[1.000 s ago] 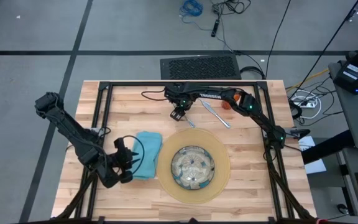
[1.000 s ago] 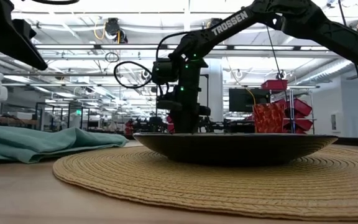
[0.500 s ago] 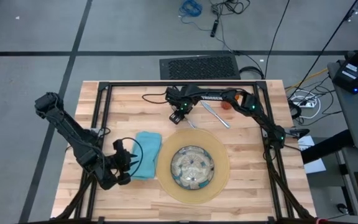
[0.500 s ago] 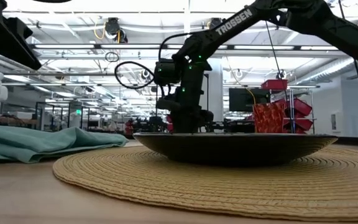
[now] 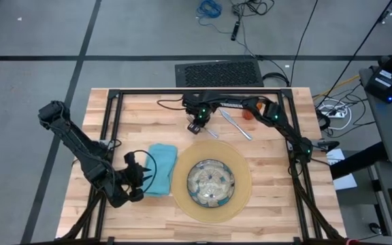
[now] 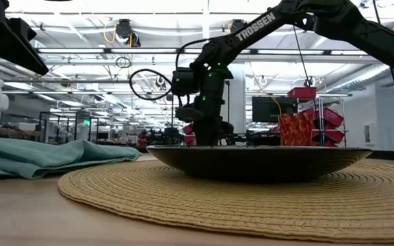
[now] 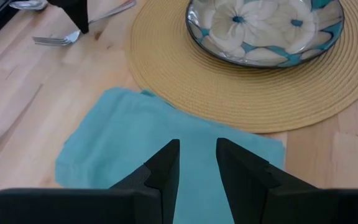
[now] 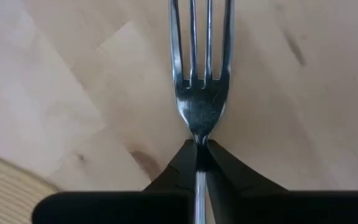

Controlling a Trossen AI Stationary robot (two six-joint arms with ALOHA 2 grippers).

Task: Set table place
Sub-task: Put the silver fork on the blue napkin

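A silver fork [image 8: 201, 106] lies on the table [image 5: 271, 204] beyond the tan mat [image 5: 243, 184], which carries the patterned plate [image 5: 211, 182]. My right gripper [image 8: 199, 146] stands over the fork at the far middle [image 5: 196, 126] and is shut on it. The teal napkin [image 7: 166, 130] lies flat left of the mat. My left gripper [image 7: 197, 155] hovers open above the napkin with nothing between its fingers. Other silver cutlery [image 5: 238, 126] and the orange cup [image 5: 248, 114] rest at the far right. My right gripper pinches the fork's narrow neck [image 8: 199, 138], just behind the tines, between its two fingertips. The fingers point down from above and stand on either side of the neck, across the fork. The fork lies flat on the table, tines pointing away from the mat.
Black frame rails [image 5: 114, 116] run along the table's far and side edges. Bare wood shows at the near left and right of the mat. Shelves and red bins [image 6: 306, 123] fill the room beyond.
My right gripper has shut its fingers on the fork's neck, staying over the same spot at the far middle. The fork has kept its place on the table.
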